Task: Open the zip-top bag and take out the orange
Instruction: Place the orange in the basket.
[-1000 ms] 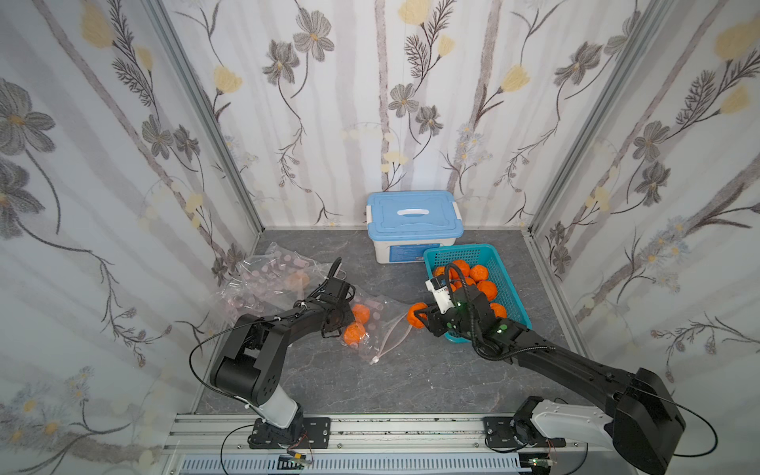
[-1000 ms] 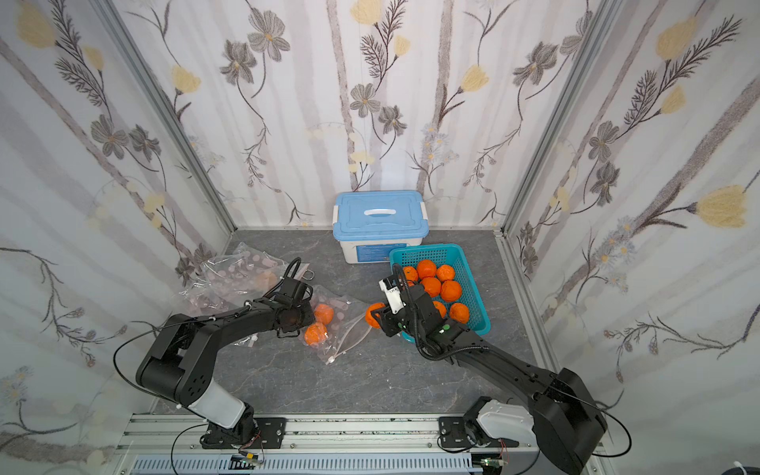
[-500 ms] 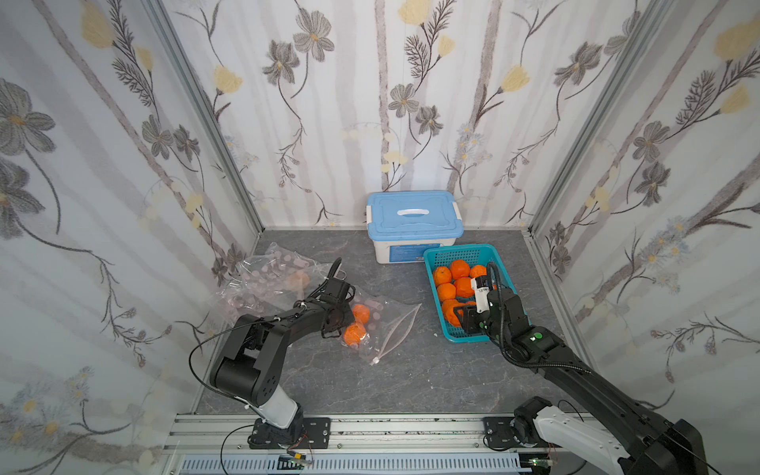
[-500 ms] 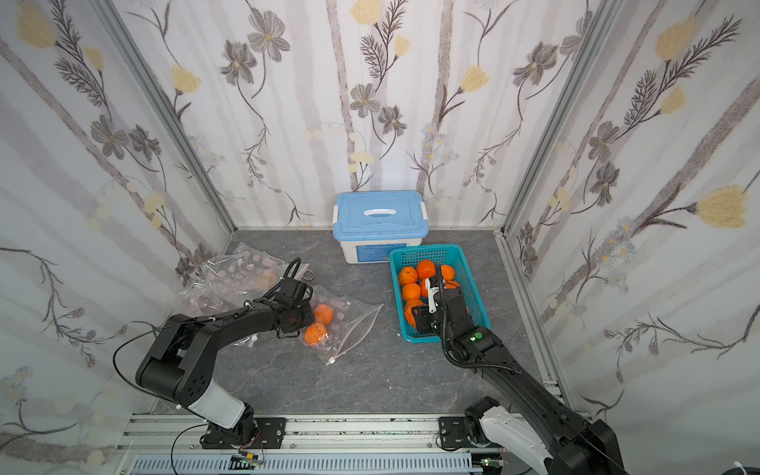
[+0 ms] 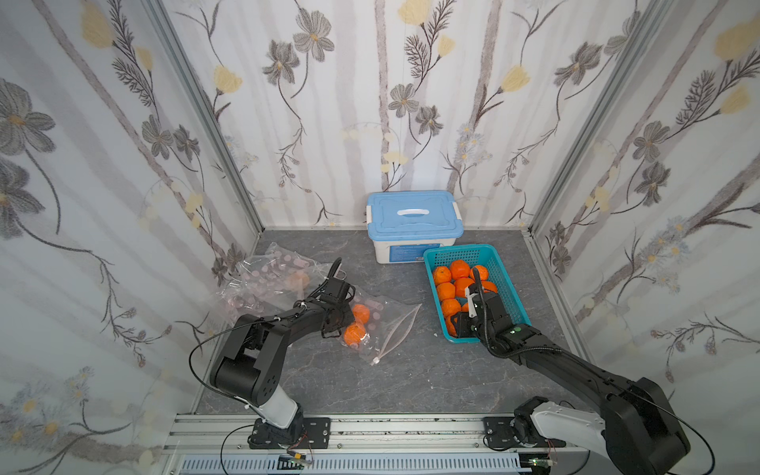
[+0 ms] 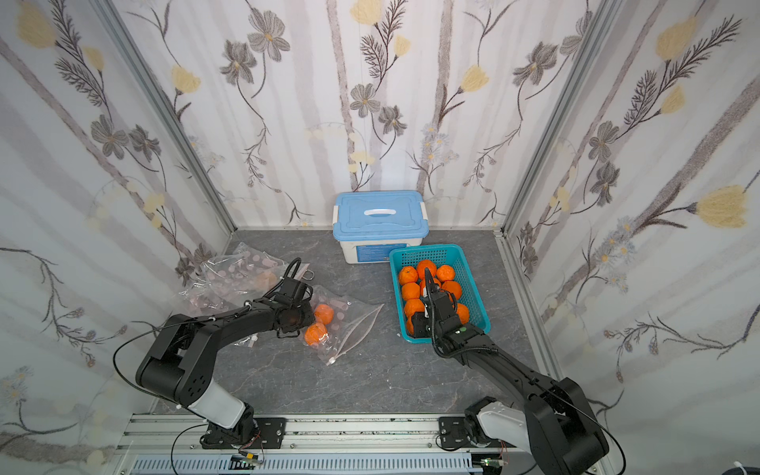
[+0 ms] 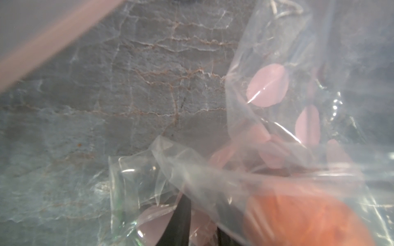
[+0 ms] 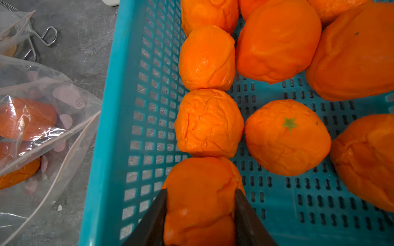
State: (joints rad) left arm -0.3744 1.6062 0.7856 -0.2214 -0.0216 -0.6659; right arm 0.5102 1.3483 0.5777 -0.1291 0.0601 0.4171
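**Over to the basket with one orange, and no release yet**

Moved within the last second from mid-desk, beside the bag's mouth, to the near end of the teal perforated plastic basket [image 5: 460, 257], lower right of centre in both top views. Done by the right hand [image 8: 201, 191], clenched on a wrinkled orange fruit [image 8: 198, 213] at the lower middle of the right wrist view, with one dark finger pressed into each flank. Means one fruit out of the bag and all but delivered. Judging by its place inside the basket wall, right behind a row of other oranges [image 8: 209, 123] lined along that wall, only the letting-go left.

No change on the other side. Pinning down the clear zip-top plastic bag with pink dots [image 5: 386, 325], left of centre in a top view, with the left hand [image 7: 201, 230]. By the look of it, nipped on a fold of the film at the bottom edge of the left wrist view, though blurred there.

Leaves two more oranges [image 5: 361, 313] inside that bag, touching each other. Just to the right of the left hand in a top view and well apart from the right hand, with bare grey marbled desk [image 5: 411, 370] between. Apparently with the bag's mouth open toward the basket. Likely next: release into the basket, then back for the remaining pair.
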